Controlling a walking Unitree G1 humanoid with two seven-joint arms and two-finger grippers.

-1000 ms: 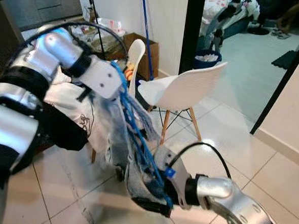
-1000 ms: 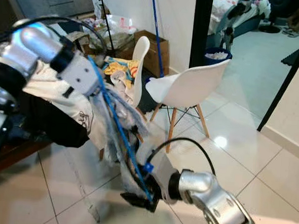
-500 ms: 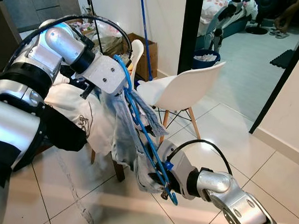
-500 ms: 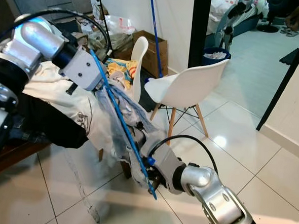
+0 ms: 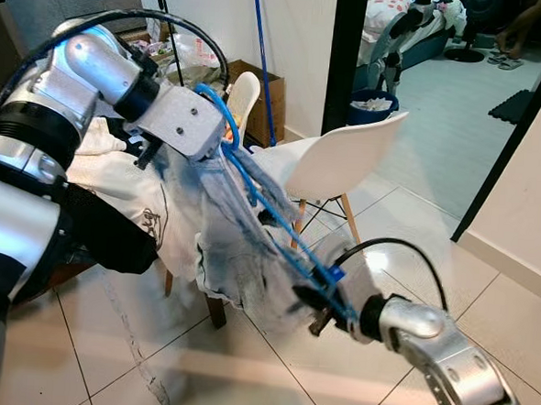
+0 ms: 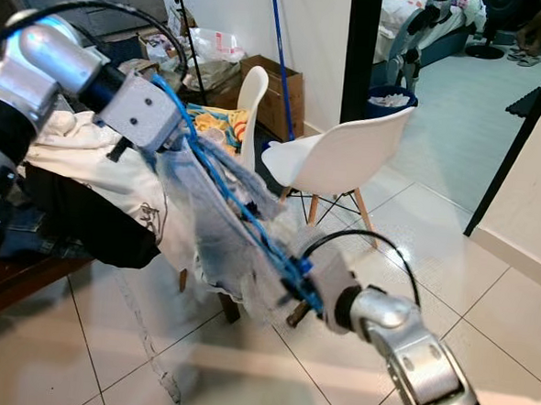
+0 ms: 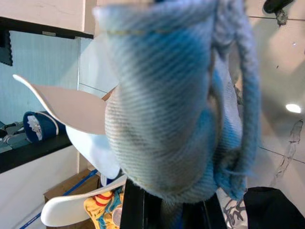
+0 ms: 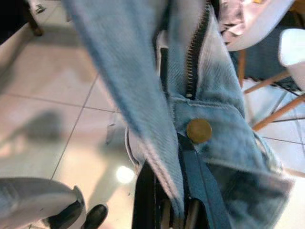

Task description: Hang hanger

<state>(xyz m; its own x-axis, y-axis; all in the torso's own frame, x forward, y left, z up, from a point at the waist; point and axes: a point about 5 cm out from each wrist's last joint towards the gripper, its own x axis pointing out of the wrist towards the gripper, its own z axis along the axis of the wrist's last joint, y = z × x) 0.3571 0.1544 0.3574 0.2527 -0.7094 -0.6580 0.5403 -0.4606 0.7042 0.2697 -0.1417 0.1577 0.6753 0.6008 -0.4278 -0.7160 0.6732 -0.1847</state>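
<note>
Blue plastic hanger [image 5: 270,216] draped with faded denim garment [image 5: 240,247] spans both pincers: left pincer [image 5: 221,143] clamped on its hook end, right pincer [image 5: 324,298] clamped on the denim's waistband.

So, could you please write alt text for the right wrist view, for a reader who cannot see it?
Pale blue jeans hang close before the camera, showing an open zip and a brass button. The right gripper has its black fingers closed on the denim at the waistband. Behind are glossy floor tiles and a white chair with wooden legs.
</note>
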